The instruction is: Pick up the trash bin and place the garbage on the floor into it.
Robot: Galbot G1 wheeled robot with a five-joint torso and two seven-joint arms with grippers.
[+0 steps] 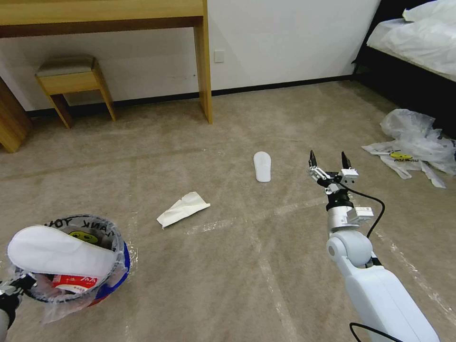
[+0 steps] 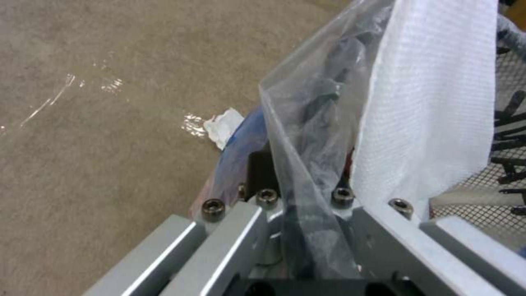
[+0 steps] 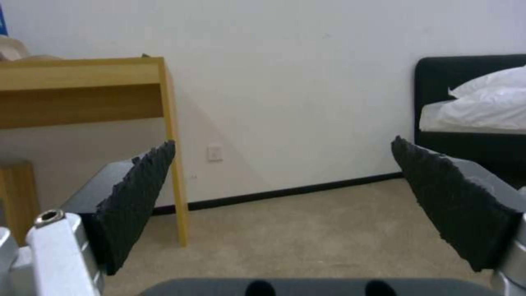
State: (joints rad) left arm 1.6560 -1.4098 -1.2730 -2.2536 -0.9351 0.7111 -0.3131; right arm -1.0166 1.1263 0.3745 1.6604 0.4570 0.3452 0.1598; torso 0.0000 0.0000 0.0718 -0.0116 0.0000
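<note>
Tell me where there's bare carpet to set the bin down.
Bare floor lies between the trash bin, held low by the left gripper, and the open right gripper, below the crumpled paper and the loose slipper. It's clear of the plastic bags near the bed.

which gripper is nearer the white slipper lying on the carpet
Right. The right gripper hovers open high above the floor, short of the white slipper; the left gripper is far off, holding the trash bin.
</note>
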